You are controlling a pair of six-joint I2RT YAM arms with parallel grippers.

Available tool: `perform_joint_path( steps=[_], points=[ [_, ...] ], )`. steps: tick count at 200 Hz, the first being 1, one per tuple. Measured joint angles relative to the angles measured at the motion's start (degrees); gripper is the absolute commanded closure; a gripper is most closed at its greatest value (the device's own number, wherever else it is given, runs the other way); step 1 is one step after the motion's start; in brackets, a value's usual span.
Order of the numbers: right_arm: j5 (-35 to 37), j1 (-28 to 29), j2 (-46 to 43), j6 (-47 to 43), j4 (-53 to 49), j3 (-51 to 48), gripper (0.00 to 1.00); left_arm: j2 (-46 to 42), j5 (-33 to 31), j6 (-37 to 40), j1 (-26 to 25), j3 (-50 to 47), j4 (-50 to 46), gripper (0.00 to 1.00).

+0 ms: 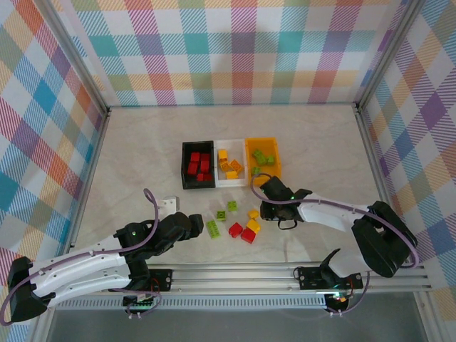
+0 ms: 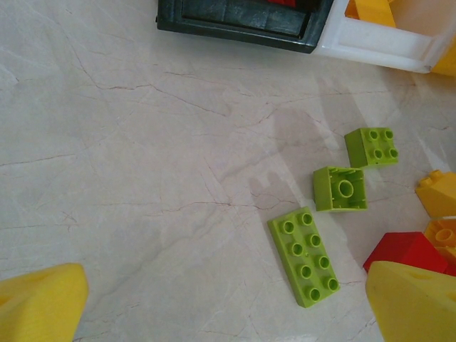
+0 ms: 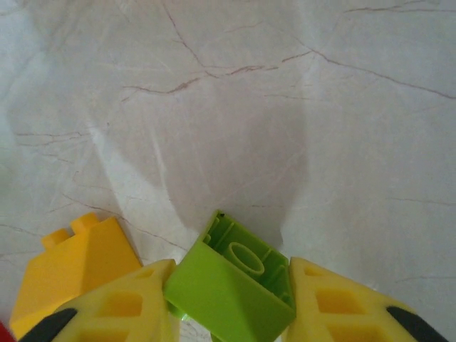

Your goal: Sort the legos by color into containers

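Observation:
Three bins stand side by side: black (image 1: 198, 165) with red legos, white (image 1: 230, 164) with yellow ones, orange-yellow (image 1: 263, 158) with green ones. Loose legos lie in front of them: a long green brick (image 2: 305, 256), an upturned green brick (image 2: 340, 189), a square green one (image 2: 371, 147), two red ones (image 2: 402, 251) and two yellow ones (image 2: 438, 194). My left gripper (image 2: 228, 313) hangs open over bare table, left of the long green brick. My right gripper (image 3: 228, 299) is shut on a lime green brick (image 3: 231, 281), held above the table beside a yellow brick (image 3: 78, 260).
A small white part of my left arm shows left of the loose pile. The aluminium rail (image 1: 285, 274) runs along the near edge. Checked walls enclose the marble table (image 1: 128, 157) on three sides, with open surface to the left and behind the bins.

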Motion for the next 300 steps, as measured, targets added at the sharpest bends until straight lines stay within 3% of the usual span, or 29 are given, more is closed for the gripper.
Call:
perform_joint_path(
  steps=[36, 76, 88, 104, 128, 164, 197, 238, 300],
  points=[
    [-0.44, -2.47, -4.57, -2.25, -3.50, 7.13, 0.70, -0.07, 0.00, 0.00, 0.00, 0.00, 0.00, 0.00],
    [-1.73, -10.91, 5.79, -4.24, -2.45, 22.10, 0.67, 0.22, 0.07, 0.00, 0.00, 0.07, -0.11, 0.00],
    [-2.58, -12.81, 10.58, -4.39, -2.49, 26.05, 0.58, 0.33, 0.20, 0.00, 0.00, 0.26, -0.31, 0.00],
    [-3.48, -14.51, 16.59, -5.11, -2.95, 30.93, 0.31, 0.31, 0.26, 0.00, 0.00, 0.63, -0.52, 0.00],
    [-4.79, -14.82, 19.41, -6.10, -3.56, 33.48, 0.23, 0.07, 0.37, 0.00, 0.00, 0.68, -0.76, 0.00],
    [-5.40, -10.01, 8.28, -6.38, -3.28, 25.57, 0.21, -1.66, 0.37, -0.02, 0.00, 0.68, -1.70, 0.00],
    [-5.60, 0.96, -0.74, -4.90, -2.75, 17.20, 0.25, -2.73, 0.33, -0.02, 0.00, 0.68, -1.73, 0.00],
    [-5.95, 8.70, 8.61, -4.04, -0.66, 15.21, 0.23, -3.10, 0.37, -0.02, 0.00, 0.68, -1.79, 0.00],
    [-2.38, 9.84, 20.33, -1.44, 1.29, 21.07, 0.28, -6.56, 0.35, -0.46, 0.00, 0.13, -3.08, 0.00]
  ],
)
